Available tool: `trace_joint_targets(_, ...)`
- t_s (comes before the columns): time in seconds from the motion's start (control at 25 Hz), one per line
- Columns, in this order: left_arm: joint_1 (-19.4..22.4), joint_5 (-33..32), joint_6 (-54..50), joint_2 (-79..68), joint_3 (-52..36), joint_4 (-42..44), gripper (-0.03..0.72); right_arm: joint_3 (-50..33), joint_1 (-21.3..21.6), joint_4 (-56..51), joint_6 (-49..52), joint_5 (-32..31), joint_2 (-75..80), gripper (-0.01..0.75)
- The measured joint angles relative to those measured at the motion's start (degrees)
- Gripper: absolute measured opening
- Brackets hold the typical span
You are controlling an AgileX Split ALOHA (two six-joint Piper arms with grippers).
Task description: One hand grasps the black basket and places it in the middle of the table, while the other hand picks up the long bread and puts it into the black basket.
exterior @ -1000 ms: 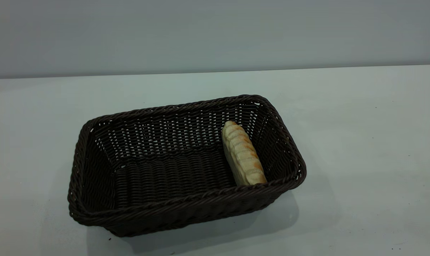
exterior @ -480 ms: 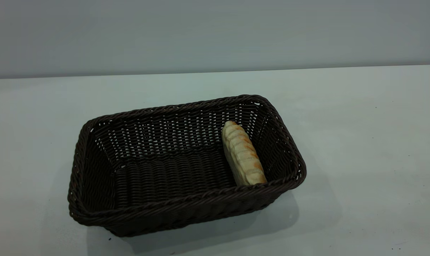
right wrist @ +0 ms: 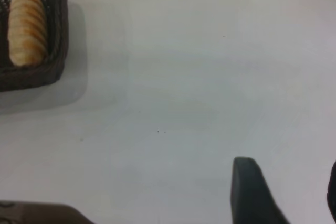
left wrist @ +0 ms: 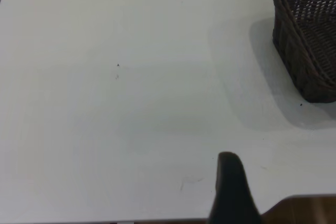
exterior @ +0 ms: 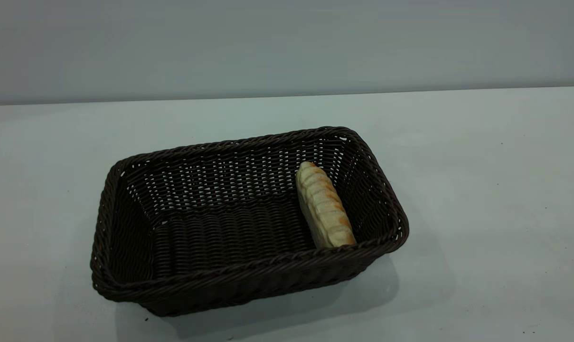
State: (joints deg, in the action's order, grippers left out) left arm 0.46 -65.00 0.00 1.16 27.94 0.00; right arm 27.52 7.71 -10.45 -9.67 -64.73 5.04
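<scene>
The black basket (exterior: 249,280) stands on the white table (exterior: 481,190) near its middle. The long bread (exterior: 324,206) lies inside it, against the basket's right end wall. Neither gripper shows in the exterior view. In the left wrist view a corner of the basket (left wrist: 307,51) shows far from my left gripper (left wrist: 231,182), which is over bare table. In the right wrist view the basket (right wrist: 31,77) with the bread (right wrist: 25,24) in it lies well away from my right gripper (right wrist: 286,182), which is open and empty over bare table.
A grey wall (exterior: 287,47) runs behind the table. The table's near edge shows in the left wrist view, with brown floor beyond it (left wrist: 304,211) (right wrist: 31,213). A few tiny dark specks (left wrist: 117,65) mark the tabletop.
</scene>
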Motion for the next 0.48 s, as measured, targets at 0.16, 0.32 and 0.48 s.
trace_joint_targets(0.16,0.00,0.00,0.00,0.00,0.00,0.00,0.550,0.00,0.00,0.00,0.00,0.00,0.00,0.333)
trace_joint_targets(0.32,0.00,0.00,0.00,0.00,0.00,0.00,0.550,0.00,-0.13,0.00,0.00,0.00,0.00,0.333)
trace_joint_targets(0.48,0.00,0.00,0.00,0.00,0.00,0.00,0.550,0.00,-5.00,0.00,0.00,0.00,0.00,0.333)
